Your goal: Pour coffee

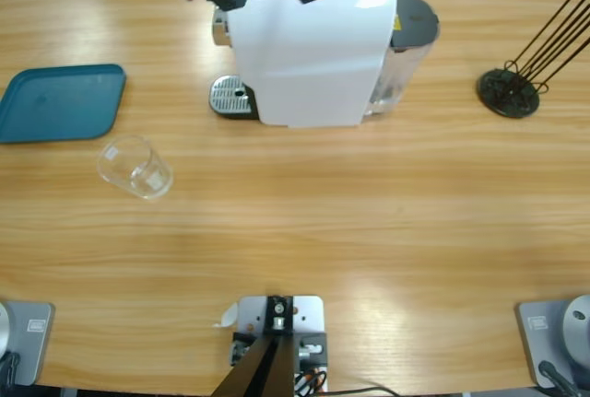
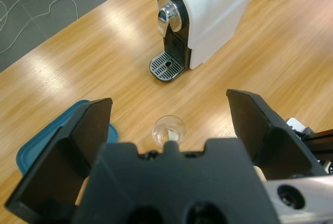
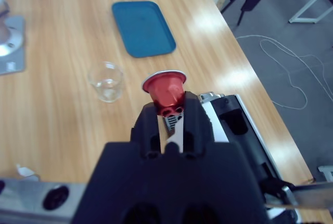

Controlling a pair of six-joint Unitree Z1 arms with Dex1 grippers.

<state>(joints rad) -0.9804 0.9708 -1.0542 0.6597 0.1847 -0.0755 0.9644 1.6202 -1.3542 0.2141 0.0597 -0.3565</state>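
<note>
Capsule loading in hand, no coffee poured yet

The right gripper (image 3: 167, 110) has its jaws clamped on a small red capsule (image 3: 164, 90), foil rim facing away from the wrist, and hangs over the top of the white coffee machine (image 1: 309, 52), whose black open slot (image 3: 234, 122) lies just to the side of the jaws and below them; the left gripper (image 2: 169, 125) hangs with jaws wide apart and nothing between them, looking down past the glass (image 2: 168, 129) toward the machine's spout (image 2: 170, 17) and drip grate (image 2: 167, 67); the glass looks dry, so no coffee is visible anywhere; it stands near the blue tray (image 1: 61, 100), well apart from the grate; my judgement: next the capsule must be lined up with the slot and dropped in, and the glass then carried under the spout.
</note>
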